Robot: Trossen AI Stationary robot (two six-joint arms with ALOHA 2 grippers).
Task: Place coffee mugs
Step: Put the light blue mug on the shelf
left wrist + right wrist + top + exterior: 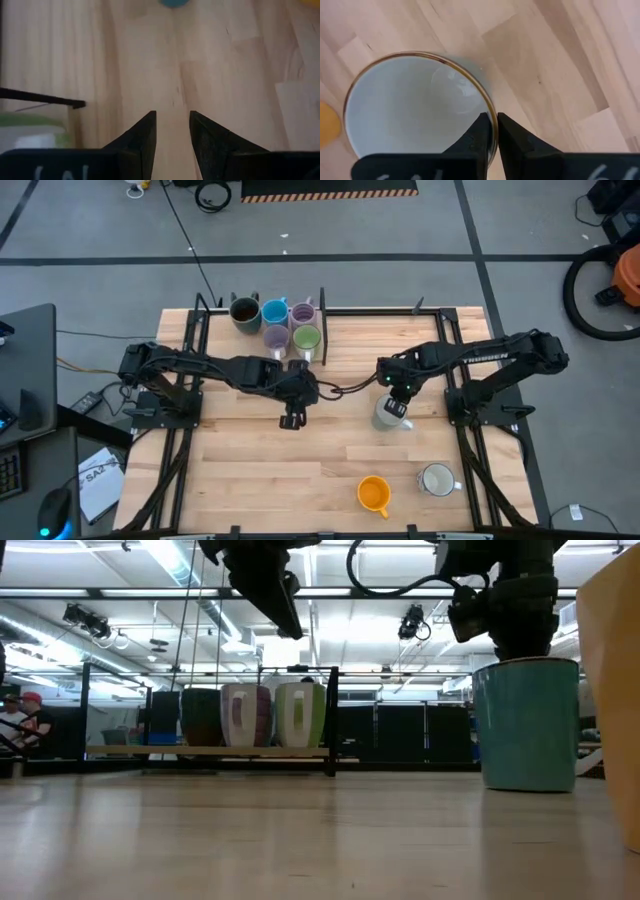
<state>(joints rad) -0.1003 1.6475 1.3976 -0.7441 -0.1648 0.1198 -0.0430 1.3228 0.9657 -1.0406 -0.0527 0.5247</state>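
Observation:
Five mugs stand on a black-framed rack [322,310] at the table's far edge: dark brown [244,311], blue [274,311], two lilac [303,312] [277,336], and green [306,337]. A mug with a white inside and a blue-green outside [386,416] [527,725] stands right of the table's middle, under my right gripper [397,406] [491,120], which is shut on it. An orange mug [373,494] and a white mug [437,479] sit near the near edge. My left gripper [291,421] [172,117] hovers open and empty over the table's middle, in front of the rack. My right gripper pinches the mug's rim [487,107] with one finger [479,132] inside the cup and the other outside. The fingers come from above, pointing down. The mug stands upright with its base on the table [527,785].
Bare wood lies across the middle and the near left of the table [250,480]. Arm mounts with black frames stand at both side edges. The rack's rail [42,98] and the green mug [25,127] lie close beside my left gripper. People show in the room beyond the table [20,720].

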